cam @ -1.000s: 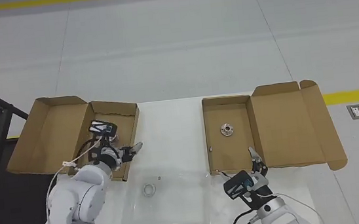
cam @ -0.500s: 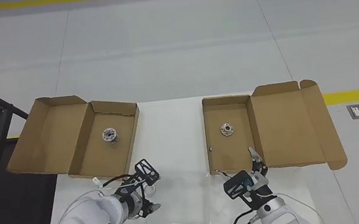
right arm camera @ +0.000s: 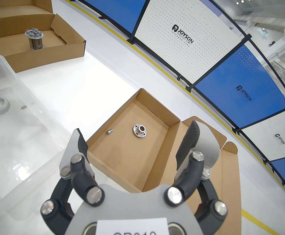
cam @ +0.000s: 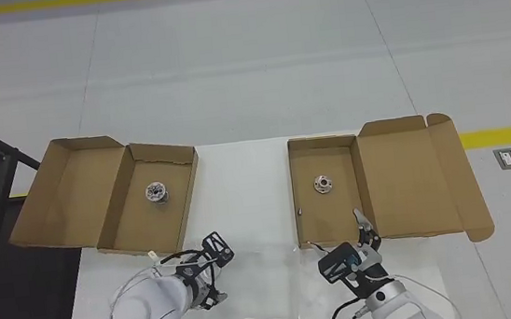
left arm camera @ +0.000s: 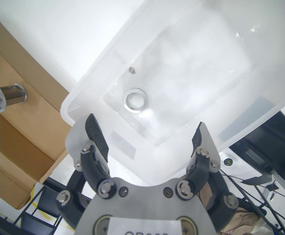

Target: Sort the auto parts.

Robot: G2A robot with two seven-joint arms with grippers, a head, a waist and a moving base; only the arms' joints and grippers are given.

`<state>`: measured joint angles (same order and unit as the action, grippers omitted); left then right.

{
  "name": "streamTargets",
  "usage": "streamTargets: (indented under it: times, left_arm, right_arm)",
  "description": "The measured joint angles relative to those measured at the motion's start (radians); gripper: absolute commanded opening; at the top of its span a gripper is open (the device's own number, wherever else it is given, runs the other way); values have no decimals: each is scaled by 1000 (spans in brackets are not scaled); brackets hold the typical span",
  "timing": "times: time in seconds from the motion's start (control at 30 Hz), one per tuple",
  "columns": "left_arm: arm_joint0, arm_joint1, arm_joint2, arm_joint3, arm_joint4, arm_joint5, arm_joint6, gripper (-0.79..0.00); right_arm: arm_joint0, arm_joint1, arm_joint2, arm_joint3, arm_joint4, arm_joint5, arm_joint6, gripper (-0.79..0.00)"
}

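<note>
Ring [left arm camera: 135, 103] in clear bin [left arm camera: 196, 66], sticker [left arm camera: 123, 144] unreadable

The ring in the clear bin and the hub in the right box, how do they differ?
The ring is a thin band with a wide hole; the flanged hub has a raised centre and narrow bore. The ring lies in the clear bin, the hub in the cardboard box. Both are silvery metal.

Your top camera looks down on the table [cam: 238, 171]; the left wrist camera peers closely into the clear bin [left arm camera: 189, 66], shared with the right wrist camera facing a cardboard box [right arm camera: 124, 151].
</note>
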<state>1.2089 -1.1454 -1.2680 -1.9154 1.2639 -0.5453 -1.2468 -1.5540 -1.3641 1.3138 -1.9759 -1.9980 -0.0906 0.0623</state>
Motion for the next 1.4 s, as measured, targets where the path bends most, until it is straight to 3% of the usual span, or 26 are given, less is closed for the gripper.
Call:
streamTargets:
  times: [0.1, 0.2, 0.6, 0.67, 0.83, 1.4]
  left_arm:
    - [-30, -1, 22, 46, -10, -16, 3, 0]
    - [-57, -1, 40, 86, -31, -26, 0, -123]
    - [-154, -5, 122, 229, 25, 12, 26, -209]
    - [-166, -7, 135, 252, 42, 28, 39, -323]
    - [-192, -12, 164, 300, 53, 32, 60, -409]
    - [-229, -20, 206, 356, 121, 100, 109, -471]
  right_arm:
    - [0, 0, 0, 0, 0, 0, 0, 0]
    - [0, 0, 0, 0, 0, 0, 0, 0]
    - [0, 0, 0, 0, 0, 0, 0, 0]
    - [0, 0, 0, 0, 0, 0, 0, 0]
    - [0, 0, 0, 0, 0, 0, 0, 0]
    - [0, 0, 0, 0, 0, 0, 0, 0]
